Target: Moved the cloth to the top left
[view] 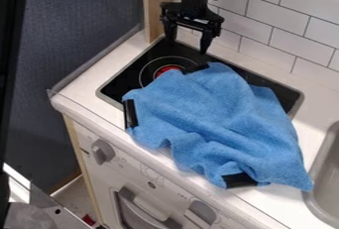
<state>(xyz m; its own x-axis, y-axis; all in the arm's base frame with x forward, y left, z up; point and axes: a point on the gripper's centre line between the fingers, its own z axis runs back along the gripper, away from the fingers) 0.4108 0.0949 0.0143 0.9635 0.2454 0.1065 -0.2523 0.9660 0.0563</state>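
Start with wide-open, empty tool [187, 45] above rear of stove [126, 81]. Lower to cloth [213, 116], draped over stove and bench [86, 85]. Pinch firmly near upper edge; lift slightly before shifting top left.

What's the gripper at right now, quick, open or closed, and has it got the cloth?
Gripper: open, fingers apart, holding nothing; the blue cloth lies loose over the stovetop and counter.
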